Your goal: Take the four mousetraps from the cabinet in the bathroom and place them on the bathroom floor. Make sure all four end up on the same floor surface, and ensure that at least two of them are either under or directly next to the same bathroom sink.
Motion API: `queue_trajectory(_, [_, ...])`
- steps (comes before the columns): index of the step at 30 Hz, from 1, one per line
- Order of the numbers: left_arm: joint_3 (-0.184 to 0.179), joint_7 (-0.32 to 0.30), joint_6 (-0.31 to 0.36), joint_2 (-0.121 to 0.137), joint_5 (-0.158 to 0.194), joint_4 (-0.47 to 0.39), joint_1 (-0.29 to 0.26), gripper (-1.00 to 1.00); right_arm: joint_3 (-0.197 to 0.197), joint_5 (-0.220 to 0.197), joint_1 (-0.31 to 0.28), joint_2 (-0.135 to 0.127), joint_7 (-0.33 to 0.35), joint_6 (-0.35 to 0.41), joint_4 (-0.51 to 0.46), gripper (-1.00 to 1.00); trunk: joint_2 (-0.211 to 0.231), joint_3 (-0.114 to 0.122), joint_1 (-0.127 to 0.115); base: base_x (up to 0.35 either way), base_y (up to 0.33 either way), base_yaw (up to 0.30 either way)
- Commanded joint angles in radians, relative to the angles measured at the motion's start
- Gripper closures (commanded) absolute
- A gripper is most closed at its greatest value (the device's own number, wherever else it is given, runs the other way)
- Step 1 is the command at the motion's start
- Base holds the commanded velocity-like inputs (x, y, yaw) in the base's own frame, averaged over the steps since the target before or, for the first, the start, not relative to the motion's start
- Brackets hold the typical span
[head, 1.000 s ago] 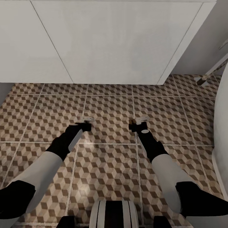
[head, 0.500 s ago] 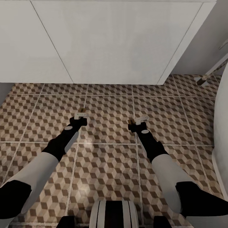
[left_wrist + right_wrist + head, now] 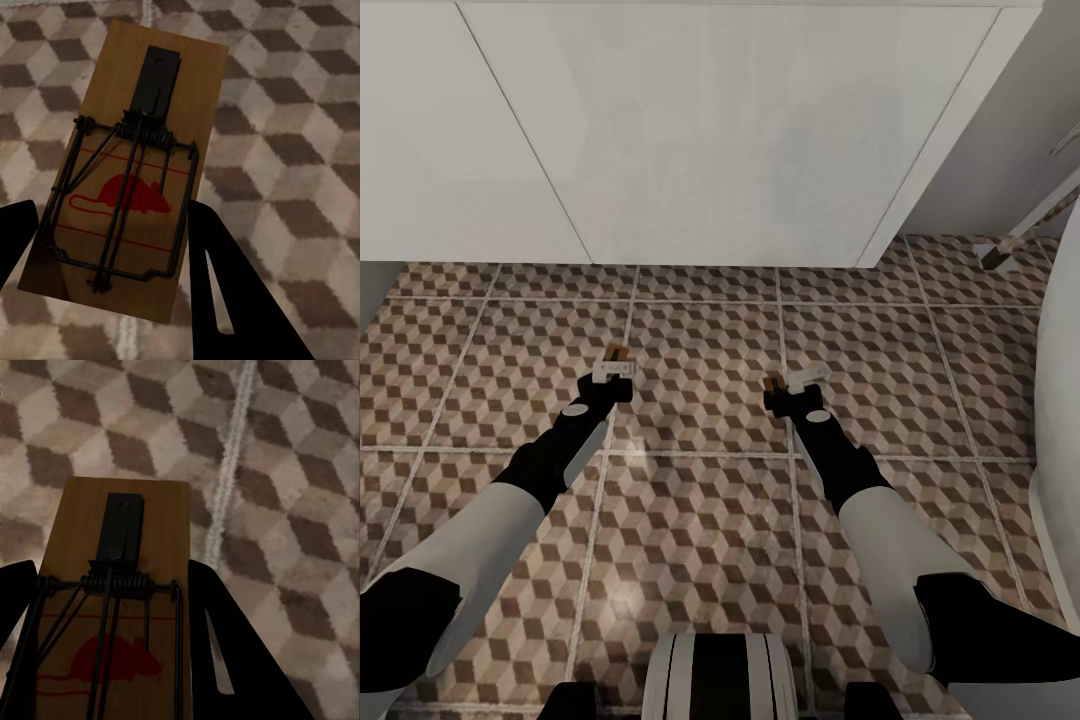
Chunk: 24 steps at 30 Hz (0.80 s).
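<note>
Two mousetraps are in view, each a small brown board with black wire and a red mouse print. My left gripper (image 3: 612, 371) is shut on one mousetrap (image 3: 618, 352), held low over the cube-patterned bathroom floor (image 3: 700, 520). In the left wrist view this trap (image 3: 127, 172) sits between the dark fingers (image 3: 225, 292) of the left gripper (image 3: 112, 214). My right gripper (image 3: 792, 386) is shut on the other mousetrap (image 3: 770, 382). In the right wrist view that trap (image 3: 112, 607) lies inside the right gripper (image 3: 112, 566). The sink's white boxy vanity (image 3: 710, 150) stands just ahead of both.
A white bathtub wall (image 3: 1060, 400) curves along the right edge. A pale stick with a dark foot (image 3: 1000, 252) leans at the back right beside the vanity's corner. My base (image 3: 720, 675) shows at the near edge, with open tiles between it and the vanity.
My left gripper has swung a little left and forward and turned, so its trap now points towards the vanity. The right gripper has barely shifted.
</note>
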Motion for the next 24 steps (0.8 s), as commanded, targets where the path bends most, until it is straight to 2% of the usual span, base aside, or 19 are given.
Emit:
queue_trajectory(1, [-0.008, 0.010, 0.004, 0.002, 0.009, -0.002, -0.001, 1.00, 0.000, 0.006, 0.000, 0.000, -0.001, 0.002, -0.001, 1.00, 0.000, -0.001, 0.000, 0.000, 0.000, 0.000])
queue_trajectory(11, [-0.008, 0.012, 0.009, 0.001, 0.009, -0.025, 0.000, 1.00, -0.001, 0.006, 0.000, 0.000, -0.001, -0.005, 0.001, 1.00, 0.000, -0.001, 0.000, 0.000, 0.000, 0.000])
queue_trajectory(24, [-0.008, 0.012, 0.010, 0.003, 0.010, -0.037, 0.000, 1.00, -0.001, 0.006, 0.000, 0.001, -0.001, -0.006, 0.001, 1.00, -0.003, -0.051, 0.006, 0.000, 0.000, 0.000])
